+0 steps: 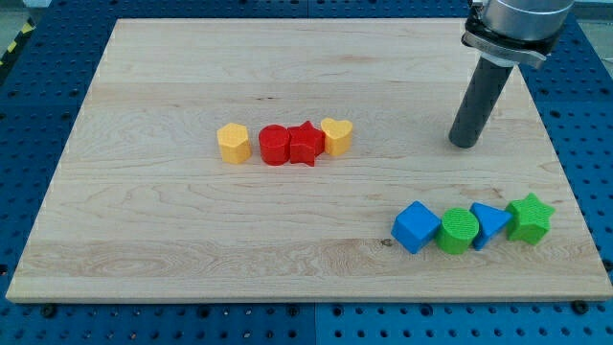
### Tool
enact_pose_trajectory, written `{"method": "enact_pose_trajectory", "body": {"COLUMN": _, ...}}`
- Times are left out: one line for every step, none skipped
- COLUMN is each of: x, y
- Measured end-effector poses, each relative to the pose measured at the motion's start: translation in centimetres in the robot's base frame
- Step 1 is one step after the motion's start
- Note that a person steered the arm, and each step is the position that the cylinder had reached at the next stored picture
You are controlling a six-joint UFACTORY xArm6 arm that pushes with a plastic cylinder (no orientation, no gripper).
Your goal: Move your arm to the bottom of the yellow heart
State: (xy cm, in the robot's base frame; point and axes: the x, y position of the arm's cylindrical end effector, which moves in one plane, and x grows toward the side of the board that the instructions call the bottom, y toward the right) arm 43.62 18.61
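The yellow heart (336, 136) sits near the middle of the wooden board (172, 240), at the right end of a row of touching blocks. My tip (465, 144) rests on the board well to the view's right of the heart, at about the same height in the view, with open board between them. To the heart's left come the red star (306, 145), the red cylinder (275, 145) and, a little apart, the yellow hexagon (234, 143).
Towards the view's bottom right lies a second row: blue cube (415, 227), green cylinder (458, 230), blue triangle (489, 224), green star (529, 218). The board lies on a blue perforated table (38, 96).
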Motion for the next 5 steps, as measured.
{"method": "enact_pose_trajectory", "body": {"x": 0.6, "y": -3.4}}
{"method": "enact_pose_trajectory", "body": {"x": 3.5, "y": -8.3}}
{"method": "enact_pose_trajectory", "body": {"x": 5.7, "y": -12.4}}
{"method": "enact_pose_trajectory", "body": {"x": 7.5, "y": -16.9}}
{"method": "enact_pose_trajectory", "body": {"x": 13.8, "y": -17.7}}
